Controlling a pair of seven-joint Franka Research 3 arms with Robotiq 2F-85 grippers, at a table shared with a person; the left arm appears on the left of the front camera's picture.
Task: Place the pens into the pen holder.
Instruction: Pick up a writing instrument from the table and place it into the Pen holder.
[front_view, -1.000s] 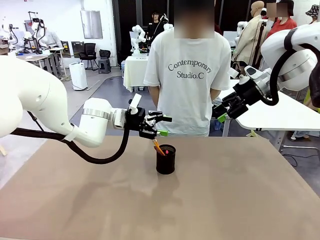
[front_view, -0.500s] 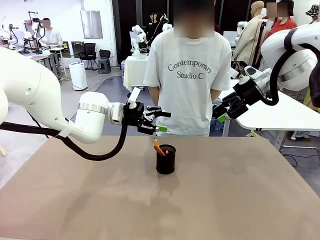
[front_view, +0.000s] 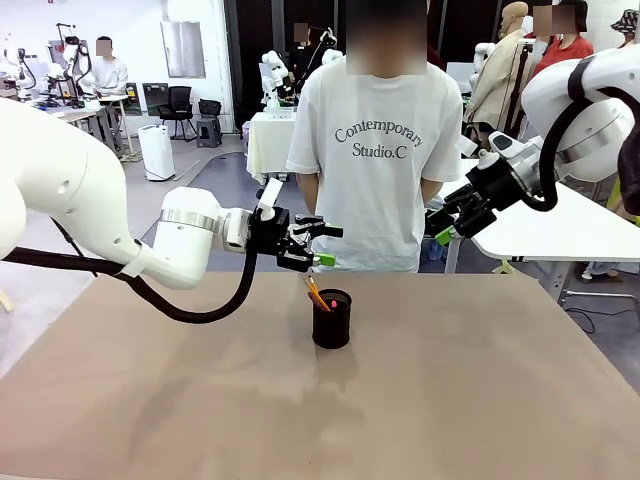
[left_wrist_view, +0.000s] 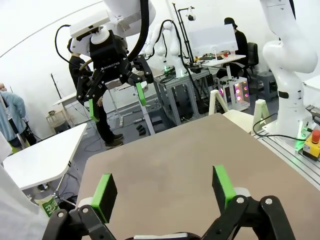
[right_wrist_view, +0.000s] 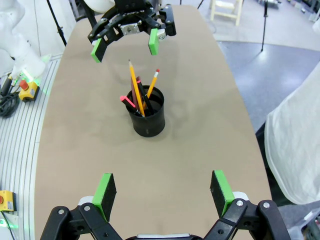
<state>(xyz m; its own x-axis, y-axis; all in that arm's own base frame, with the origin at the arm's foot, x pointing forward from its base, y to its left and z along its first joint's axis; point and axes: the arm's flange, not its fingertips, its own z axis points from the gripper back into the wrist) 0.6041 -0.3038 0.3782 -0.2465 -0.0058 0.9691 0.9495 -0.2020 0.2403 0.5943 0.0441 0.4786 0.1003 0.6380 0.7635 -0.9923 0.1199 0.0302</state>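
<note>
On the brown surface (front_view: 150, 400), near its middle, stands the pen holder (front_view: 331, 320) upright, w/ the pens (right_wrist_view: 138, 92) inside, leaning, tips up. Just above and a bit left of it hovers the left pincer (front_view: 318, 246), fingers spread, nothing between them. Right pincer (front_view: 440, 225) hangs higher at the right, away from the holder, also spread & empty. Behind the surface stands a person (front_view: 375, 150) in white T-shirt.

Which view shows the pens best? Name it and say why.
The right wrist view: it looks down on the pens standing in the pen holder, each one separate. The front view gives just tips above the rim. The left wrist view faces bare table.
</note>
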